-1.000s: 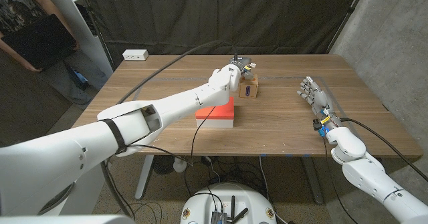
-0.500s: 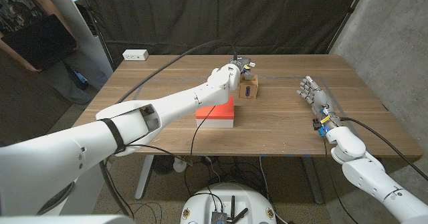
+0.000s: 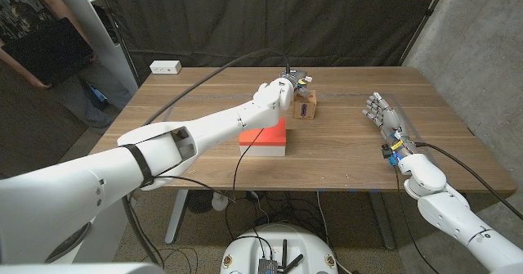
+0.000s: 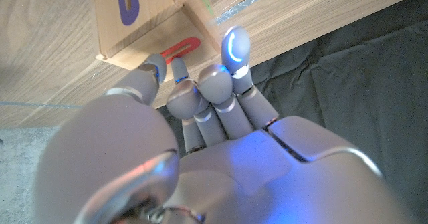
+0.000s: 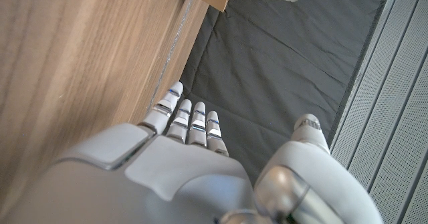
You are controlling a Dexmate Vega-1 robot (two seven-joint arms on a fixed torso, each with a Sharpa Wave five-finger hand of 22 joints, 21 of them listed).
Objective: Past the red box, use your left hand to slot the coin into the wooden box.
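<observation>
The small wooden box (image 3: pixel 305 109) with a purple slot on its front stands mid-table, just past the red box (image 3: pixel 263 137). My left hand (image 3: pixel 286 86) reaches over the red box and hovers at the wooden box's top. In the left wrist view the wooden box (image 4: pixel 134 23) shows a red-rimmed slot (image 4: pixel 182 48), and my left hand (image 4: pixel 200 137) has its thumb and a fingertip (image 4: pixel 176 71) pinched together right at that slot. The coin is hidden between them. My right hand (image 3: pixel 382 113) stands apart at the table's right side, fingers spread and holding nothing.
A small white box (image 3: pixel 165 66) lies at the table's far left corner. A black cable (image 3: pixel 204 79) arcs over the table along my left arm. A person (image 3: pixel 37 37) stands beyond the left edge. A black curtain hangs behind the table.
The left hand has shifted only very slightly at the wooden box's top. The right hand has stayed where it was.
</observation>
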